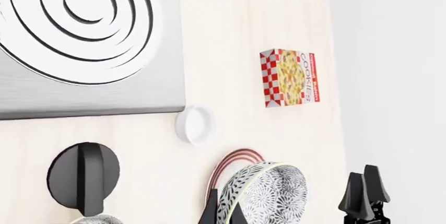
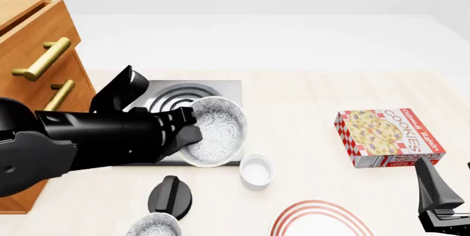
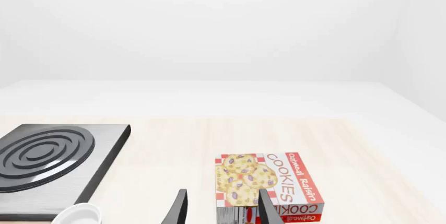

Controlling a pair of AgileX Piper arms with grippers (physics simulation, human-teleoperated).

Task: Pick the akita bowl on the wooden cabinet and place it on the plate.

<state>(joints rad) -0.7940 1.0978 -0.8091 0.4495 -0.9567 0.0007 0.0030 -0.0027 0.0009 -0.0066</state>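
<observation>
The akita bowl (image 2: pixel 214 131), speckled grey, hangs tilted on its side above the front edge of the stove, clear of the wooden cabinet (image 2: pixel 37 54) at the far left. My left gripper (image 2: pixel 189 128) is shut on its rim. In the left wrist view the akita bowl (image 1: pixel 268 195) sits between the fingers (image 1: pixel 209 211), with the red-ringed plate (image 1: pixel 237 160) partly showing behind it. The plate (image 2: pixel 320 220) lies at the table's near edge, right of the bowl. My right gripper (image 2: pixel 446 178) is at the near right, open and holding nothing; the right wrist view shows it too (image 3: pixel 223 208).
A grey stove (image 2: pixel 187 94) with silver rings lies mid-table. A small white bowl (image 2: pixel 257 171) stands in front of it. A black round knob-like object (image 2: pixel 170 195) and another speckled bowl (image 2: pixel 153 226) sit near the front edge. A cookie box (image 2: pixel 389 137) lies right.
</observation>
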